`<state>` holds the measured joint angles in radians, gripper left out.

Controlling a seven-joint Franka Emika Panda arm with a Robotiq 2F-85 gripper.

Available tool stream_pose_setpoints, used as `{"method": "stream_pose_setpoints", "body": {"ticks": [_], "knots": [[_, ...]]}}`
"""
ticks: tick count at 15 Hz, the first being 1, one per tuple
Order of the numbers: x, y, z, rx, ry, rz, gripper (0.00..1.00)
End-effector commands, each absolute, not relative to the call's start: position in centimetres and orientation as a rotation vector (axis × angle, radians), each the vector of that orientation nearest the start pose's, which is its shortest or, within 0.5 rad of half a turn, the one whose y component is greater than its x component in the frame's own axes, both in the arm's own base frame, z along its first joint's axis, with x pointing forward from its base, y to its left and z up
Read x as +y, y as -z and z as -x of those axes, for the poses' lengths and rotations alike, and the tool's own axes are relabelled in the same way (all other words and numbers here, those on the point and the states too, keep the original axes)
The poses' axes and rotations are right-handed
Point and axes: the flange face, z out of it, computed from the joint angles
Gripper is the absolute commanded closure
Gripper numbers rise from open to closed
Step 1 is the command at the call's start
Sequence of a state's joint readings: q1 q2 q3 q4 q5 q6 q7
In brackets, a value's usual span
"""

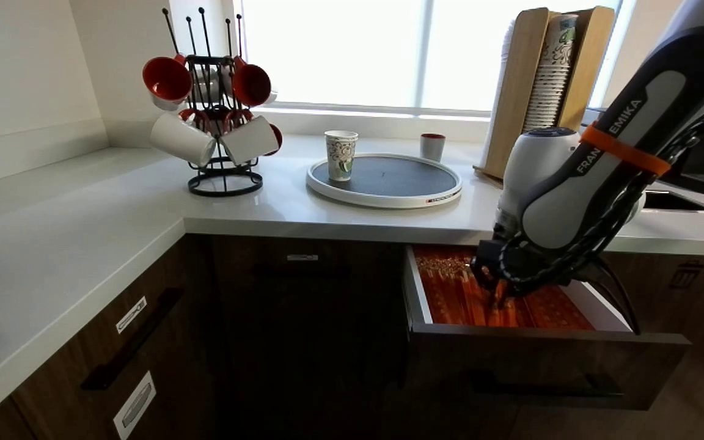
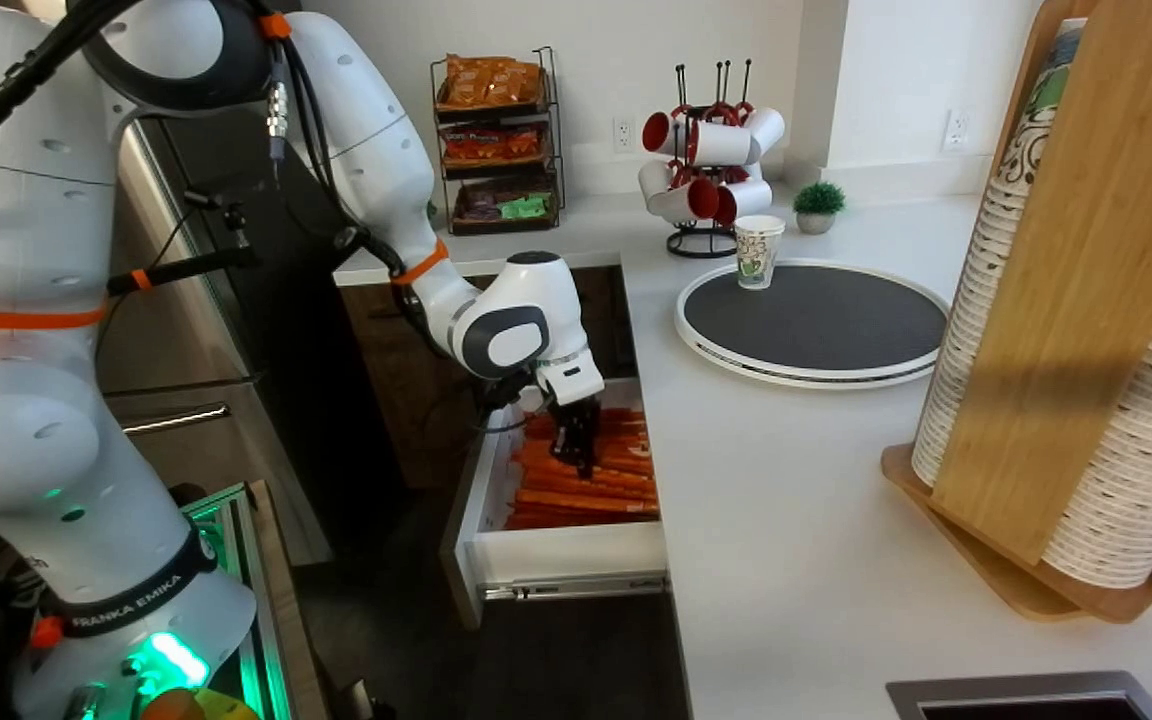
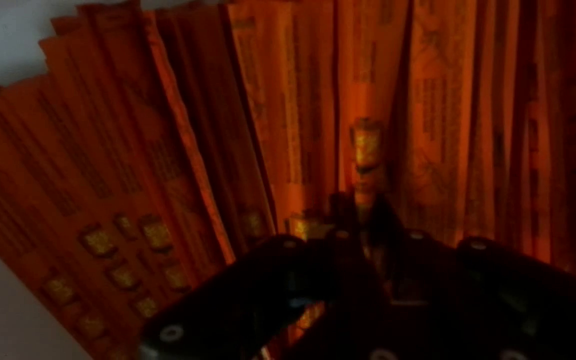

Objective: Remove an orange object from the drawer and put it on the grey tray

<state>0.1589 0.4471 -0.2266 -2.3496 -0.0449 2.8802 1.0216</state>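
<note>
The drawer (image 1: 547,360) is pulled open below the counter and filled with orange packets, some standing in a row; its pale wall also shows in an exterior view (image 2: 566,548). My gripper (image 2: 581,468) points down into the drawer among the packets. In the dark, blurred wrist view the fingers (image 3: 362,212) are close together with the upper edge of one orange packet (image 3: 367,145) between them. They look shut on that packet, which still stands among the others. The round grey tray (image 1: 398,177) lies on the counter; it also shows in an exterior view (image 2: 816,320).
A paper cup (image 1: 341,156) stands on the tray's edge. A small white cup (image 1: 432,146) stands behind the tray. A mug rack (image 1: 225,174) and a wooden cup dispenser (image 1: 514,98) flank it. The counter edge (image 1: 340,231) overhangs the drawer's back.
</note>
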Motion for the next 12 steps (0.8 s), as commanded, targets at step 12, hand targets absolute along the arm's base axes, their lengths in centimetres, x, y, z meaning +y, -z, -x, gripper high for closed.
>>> {"method": "stream_pose_setpoints", "body": {"ticks": [12], "knots": [[-3.3,-22.2,-50.8,1.64,0.117,2.77,0.98]]}}
